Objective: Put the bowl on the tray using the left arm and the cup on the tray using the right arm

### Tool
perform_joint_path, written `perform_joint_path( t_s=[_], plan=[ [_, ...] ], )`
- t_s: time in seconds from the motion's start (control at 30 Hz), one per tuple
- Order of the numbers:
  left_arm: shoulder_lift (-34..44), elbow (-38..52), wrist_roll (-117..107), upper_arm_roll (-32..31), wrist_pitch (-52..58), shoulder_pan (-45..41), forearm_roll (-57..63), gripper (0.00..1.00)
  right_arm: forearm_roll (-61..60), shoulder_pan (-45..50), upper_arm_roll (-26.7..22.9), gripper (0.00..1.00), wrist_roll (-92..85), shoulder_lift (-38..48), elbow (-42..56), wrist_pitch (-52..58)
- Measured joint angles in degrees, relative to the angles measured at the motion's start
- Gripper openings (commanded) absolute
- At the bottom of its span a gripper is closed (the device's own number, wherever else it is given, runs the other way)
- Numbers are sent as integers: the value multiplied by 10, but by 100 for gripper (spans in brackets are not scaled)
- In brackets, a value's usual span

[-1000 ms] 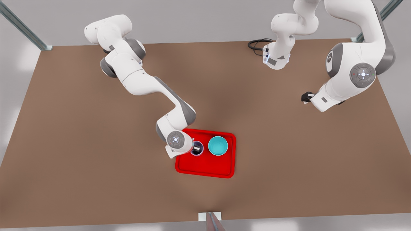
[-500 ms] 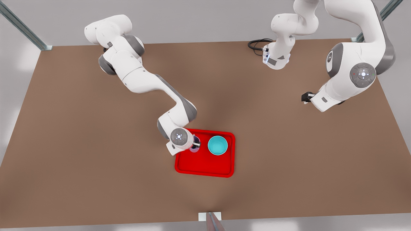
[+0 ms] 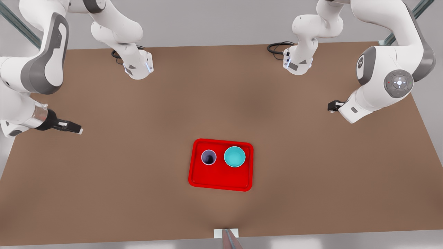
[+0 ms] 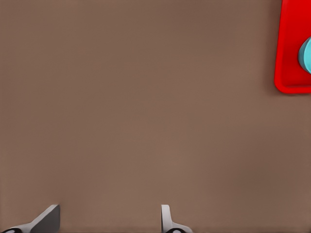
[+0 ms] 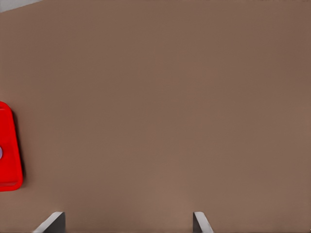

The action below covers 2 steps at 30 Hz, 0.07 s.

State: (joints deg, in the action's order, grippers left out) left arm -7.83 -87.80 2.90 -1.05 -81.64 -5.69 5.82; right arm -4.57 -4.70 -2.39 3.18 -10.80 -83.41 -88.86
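Note:
The red tray (image 3: 221,178) lies on the brown table, near its front edge. On it stand the lavender cup (image 3: 208,157) and, toward the front view's right, the turquoise bowl (image 3: 234,156), both upright and apart. My right gripper (image 3: 77,130) hangs far off at the front view's left, open and empty (image 5: 126,222), with the tray's edge (image 5: 8,160) in its wrist view. My left gripper (image 3: 330,105) waits at the front view's right, open and empty (image 4: 107,218). Its wrist view catches a tray corner (image 4: 291,73) and the bowl's rim (image 4: 306,56).
Both arm bases (image 3: 138,67) (image 3: 297,64) stand at the table's far edge, with a black cable (image 3: 277,48) coiled beside each. A small bracket (image 3: 225,233) sits at the front edge. Metal struts rise at the far corners.
The right gripper let go of the cup on the tray and swung far away to the front view's left. The cup now stands free. The left arm barely moved.

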Motion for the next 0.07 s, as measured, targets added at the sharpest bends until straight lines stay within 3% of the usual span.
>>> perform_joint_path(
  t_s=[0.07],
  plan=[
    [-1,0,0,0,0,0,0,100,-3,-3,13,100,-17,-2,2,4]
  ],
)
